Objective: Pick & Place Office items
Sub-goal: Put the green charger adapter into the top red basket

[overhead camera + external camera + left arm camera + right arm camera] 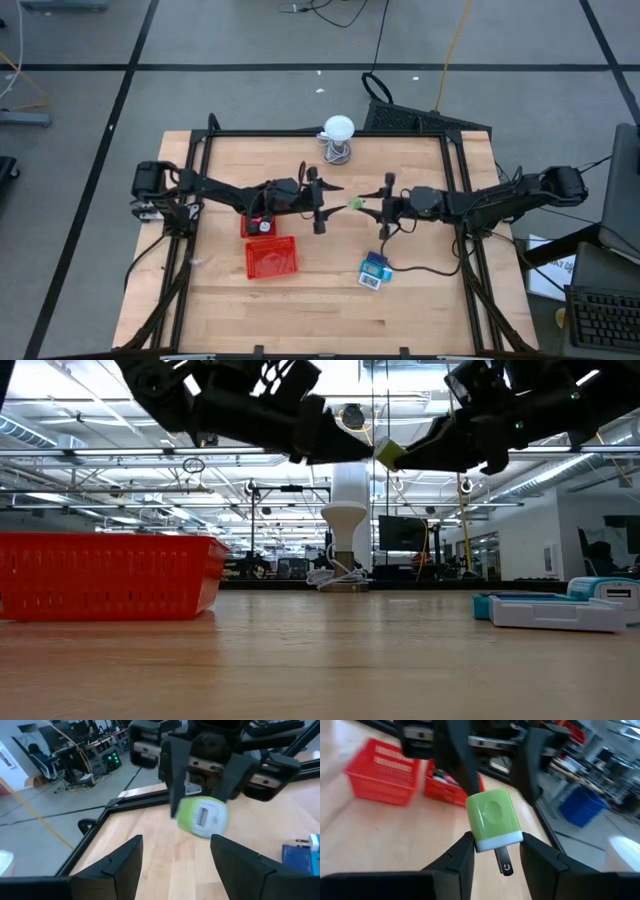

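A: Surface?
B: Wooden table (320, 300) in an open workshop, black frame round it.
A: Right gripper (494, 851)?
B: Was mid-table, in the air, clamped on a green plug adapter (493, 820), prongs pointing back toward its own wrist.
A: Left gripper (172, 865)?
B: Faced the right one, fingers spread wide, adapter just ahead of its tips, not touching.
A: Anything else?
B: Teal packet (375, 270) lay on the table near the right gripper. Two red mesh trays (270, 256) sat beside the left arm. White lamp with its cord round the base stood beyond both grippers.
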You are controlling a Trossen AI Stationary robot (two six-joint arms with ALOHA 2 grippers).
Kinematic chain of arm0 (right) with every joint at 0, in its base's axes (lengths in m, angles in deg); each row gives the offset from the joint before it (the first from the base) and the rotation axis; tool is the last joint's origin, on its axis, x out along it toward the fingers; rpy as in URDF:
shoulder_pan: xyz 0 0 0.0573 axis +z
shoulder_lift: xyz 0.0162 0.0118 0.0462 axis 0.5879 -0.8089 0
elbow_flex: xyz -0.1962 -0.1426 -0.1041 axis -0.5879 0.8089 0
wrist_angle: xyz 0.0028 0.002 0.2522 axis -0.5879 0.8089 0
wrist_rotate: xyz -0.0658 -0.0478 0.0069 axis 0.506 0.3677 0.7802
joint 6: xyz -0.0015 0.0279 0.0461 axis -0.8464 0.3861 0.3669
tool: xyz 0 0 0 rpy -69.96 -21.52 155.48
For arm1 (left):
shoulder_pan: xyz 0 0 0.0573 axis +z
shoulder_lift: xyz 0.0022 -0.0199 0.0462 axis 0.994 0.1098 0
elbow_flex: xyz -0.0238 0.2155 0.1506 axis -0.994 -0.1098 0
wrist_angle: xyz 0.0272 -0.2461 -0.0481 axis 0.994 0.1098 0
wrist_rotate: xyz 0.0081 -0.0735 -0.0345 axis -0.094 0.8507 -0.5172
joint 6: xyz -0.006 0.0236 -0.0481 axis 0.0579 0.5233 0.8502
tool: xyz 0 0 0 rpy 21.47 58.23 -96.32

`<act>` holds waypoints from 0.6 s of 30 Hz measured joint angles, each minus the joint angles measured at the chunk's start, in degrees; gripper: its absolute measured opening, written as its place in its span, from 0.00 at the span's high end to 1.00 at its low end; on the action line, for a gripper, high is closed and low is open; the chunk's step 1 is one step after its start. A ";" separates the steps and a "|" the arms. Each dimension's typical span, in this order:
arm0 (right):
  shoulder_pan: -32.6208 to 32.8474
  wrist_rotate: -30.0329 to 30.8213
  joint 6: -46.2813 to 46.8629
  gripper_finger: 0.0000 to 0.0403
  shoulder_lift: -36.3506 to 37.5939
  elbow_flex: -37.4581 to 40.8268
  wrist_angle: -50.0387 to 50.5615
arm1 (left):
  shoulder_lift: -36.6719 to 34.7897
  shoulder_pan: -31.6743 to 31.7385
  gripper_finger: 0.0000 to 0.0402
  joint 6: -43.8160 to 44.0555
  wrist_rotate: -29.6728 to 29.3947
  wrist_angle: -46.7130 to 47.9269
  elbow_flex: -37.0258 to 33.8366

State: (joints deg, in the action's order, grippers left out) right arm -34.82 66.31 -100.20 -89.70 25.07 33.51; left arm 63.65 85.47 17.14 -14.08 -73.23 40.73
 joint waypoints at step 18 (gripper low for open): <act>-0.09 -0.33 0.20 0.70 -6.85 -0.02 -11.26 | -0.02 -0.15 0.40 -2.55 1.01 11.93 6.86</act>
State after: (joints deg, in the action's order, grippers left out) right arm -34.91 65.99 -100.00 -96.56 25.05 22.25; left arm 63.63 85.32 14.60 -13.07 -61.29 47.59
